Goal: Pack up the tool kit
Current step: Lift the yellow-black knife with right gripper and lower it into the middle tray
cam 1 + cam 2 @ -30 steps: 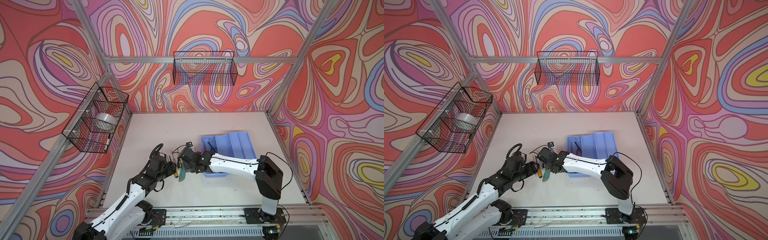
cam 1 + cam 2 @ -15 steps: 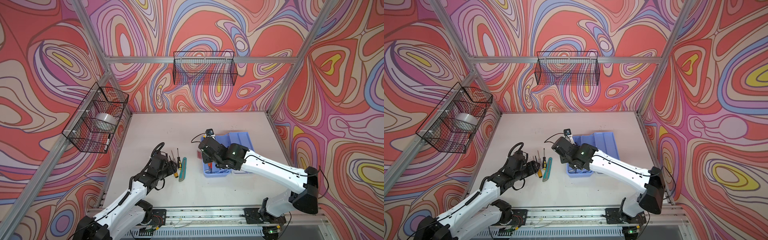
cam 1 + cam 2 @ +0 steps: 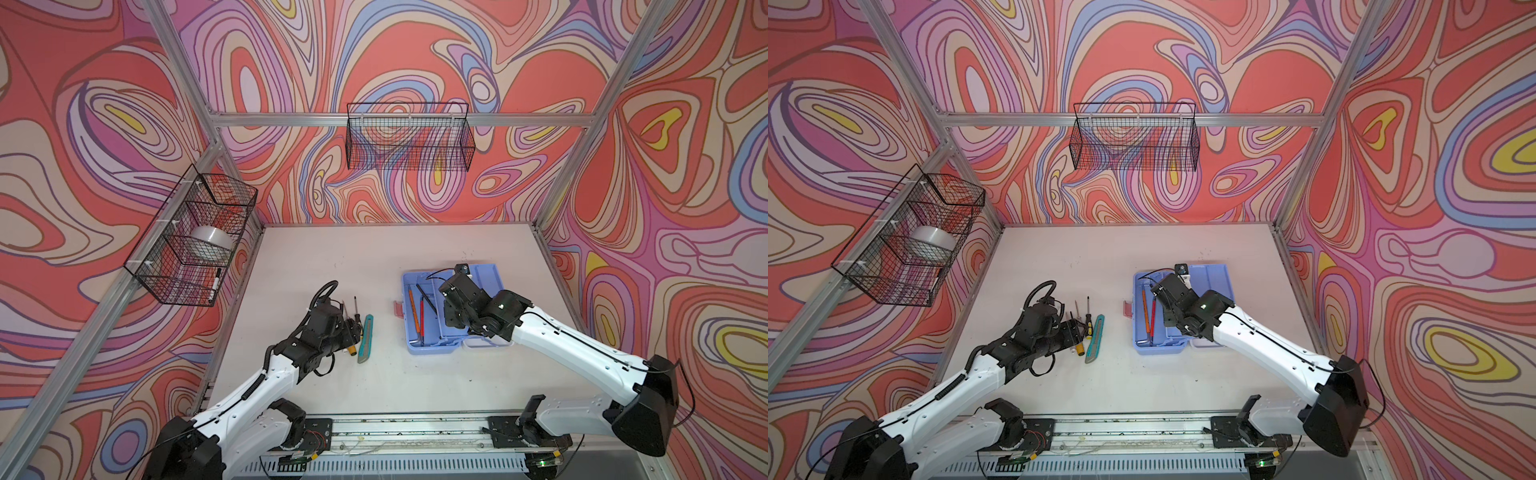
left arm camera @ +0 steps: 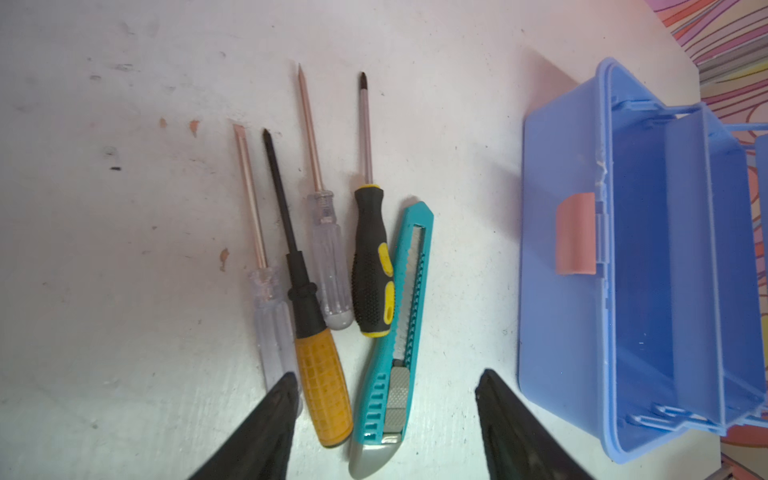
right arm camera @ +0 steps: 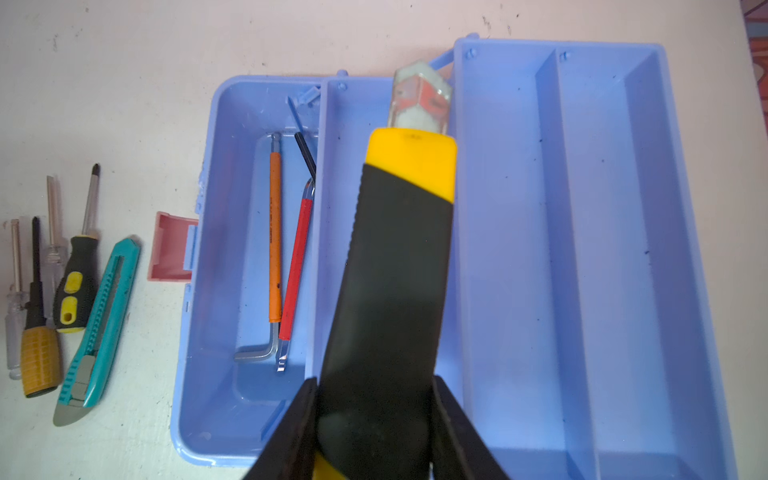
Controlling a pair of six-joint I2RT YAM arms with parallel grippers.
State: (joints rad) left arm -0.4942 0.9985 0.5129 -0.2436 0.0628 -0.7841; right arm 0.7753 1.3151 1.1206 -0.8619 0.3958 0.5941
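Observation:
The tool kit (image 3: 415, 347) is a light blue box lying open on the table, its divided tray (image 5: 582, 249) swung out beside it. Orange (image 5: 274, 237) and red (image 5: 296, 266) hex keys lie in the box bottom. My right gripper (image 5: 374, 380) hovers over the box (image 3: 449, 307), shut on a black and yellow utility knife (image 5: 399, 257). Left of the box lie several screwdrivers (image 4: 322, 386) and a teal utility knife (image 4: 405, 316). My left gripper (image 4: 387, 376) stands open just above their handles (image 3: 353, 332), holding nothing.
A pink latch (image 4: 575, 235) sticks out from the box's left wall. A black wire basket (image 3: 191, 237) on the left wall holds a tape roll (image 3: 210, 241) and a marker. Another wire basket (image 3: 409, 141) hangs on the back wall.
My right arm has swung from beside the left gripper, by the loose tools, rightward to above the blue box, carrying the black and yellow knife. The left gripper has barely moved.

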